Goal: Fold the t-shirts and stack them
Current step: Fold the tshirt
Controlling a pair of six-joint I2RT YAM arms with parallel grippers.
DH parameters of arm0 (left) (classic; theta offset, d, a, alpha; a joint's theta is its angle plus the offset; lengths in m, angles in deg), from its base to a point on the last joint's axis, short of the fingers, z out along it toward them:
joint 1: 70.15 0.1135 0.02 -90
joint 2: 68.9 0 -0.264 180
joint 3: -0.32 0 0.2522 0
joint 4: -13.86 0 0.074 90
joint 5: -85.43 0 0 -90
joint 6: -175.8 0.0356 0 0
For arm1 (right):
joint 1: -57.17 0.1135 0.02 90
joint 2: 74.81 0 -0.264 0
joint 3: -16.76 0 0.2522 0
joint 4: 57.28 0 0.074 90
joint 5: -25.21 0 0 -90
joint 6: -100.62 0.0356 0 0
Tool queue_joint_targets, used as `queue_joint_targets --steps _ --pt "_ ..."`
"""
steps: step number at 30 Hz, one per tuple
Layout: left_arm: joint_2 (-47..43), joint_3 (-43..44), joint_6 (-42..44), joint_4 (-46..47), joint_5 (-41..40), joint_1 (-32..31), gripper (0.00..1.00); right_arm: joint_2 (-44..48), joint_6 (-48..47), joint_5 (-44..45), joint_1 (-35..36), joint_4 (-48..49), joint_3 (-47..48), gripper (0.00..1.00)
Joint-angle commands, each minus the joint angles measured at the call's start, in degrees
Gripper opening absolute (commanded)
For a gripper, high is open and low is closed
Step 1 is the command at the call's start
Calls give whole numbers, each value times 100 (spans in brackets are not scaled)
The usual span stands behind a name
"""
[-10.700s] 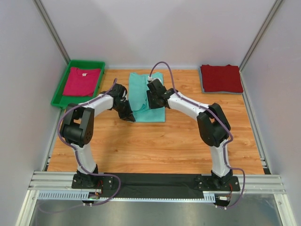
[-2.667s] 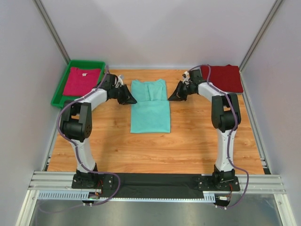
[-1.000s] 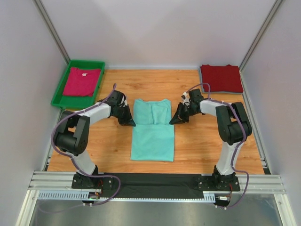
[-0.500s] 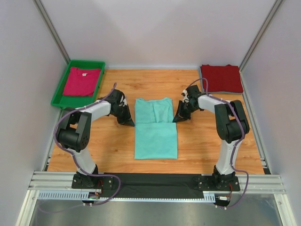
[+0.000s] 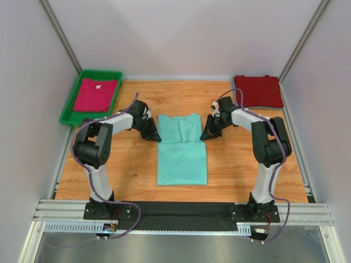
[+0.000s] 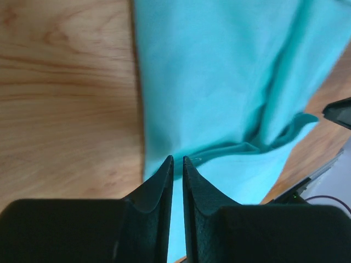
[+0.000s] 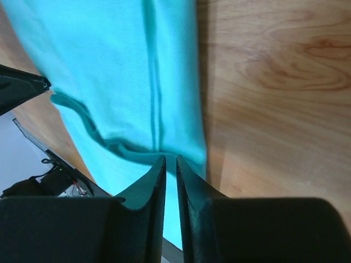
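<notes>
Roughly: dark red shirt (image 5: 258, 91) folded, mint-teal shirt (image 5: 182, 150) half-folded, pink shirt (image 5: 96, 94) untouched in tray (image 5: 101, 72); left fingers (image 6: 156, 186), right fingers (image 7: 148, 186) nearly closed at teal's edges, grip can't be told.

Mint-teal t-shirt (image 6: 219, 82) only partly within both wrist views, its outline beyond their edges

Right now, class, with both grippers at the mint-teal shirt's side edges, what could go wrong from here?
1. The left gripper and right gripper sit nearly closed at the side edges of the mint-teal shirt; if cloth is caught as they pull away, the shirt may drag or wrinkle.
2. Both wrist views show bunched folds near those edges; folding over them would probably give a lumpy fold.
</notes>
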Motion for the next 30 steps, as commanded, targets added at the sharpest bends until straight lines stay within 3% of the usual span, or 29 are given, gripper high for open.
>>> queue_joint_targets --steps 1,5,10,13,14,16,21,25,28,30 --pt "415 -62 -14 29 -95 -12 18 -487 89 -52 4 312 -214 15" --pt "662 113 468 -444 -509 -12 16 -567 -7 493 4 313 -303 15" --pt "-163 605 742 -990 -1115 -12 30 -225 -402 976 4 -440 294 23" --pt "-1110 756 769 -1448 -1397 -21 39 293 -578 1538 4 -1082 611 37" --pt "-1340 625 751 -1597 -1467 -38 41 642 -553 1966 4 -1259 620 47" --pt "-1971 361 603 -1729 -1565 -65 43 1039 -518 2198 -30 -1532 358 57" --pt "-3282 -1456 -170 -1634 -1223 -459 44 2487 -254 1865 -66 -1454 -898 63" --pt "-4651 -3144 -1993 -723 -819 -1092 43 3649 316 894 -75 -1077 -2354 65" --pt "-5469 -4522 -3250 138 -870 -1504 43 4686 1352 329 -48 -392 -3400 65" --pt "-5805 -4807 -3607 483 -1036 -1620 44 5326 1818 300 -22 -75 -3764 66"
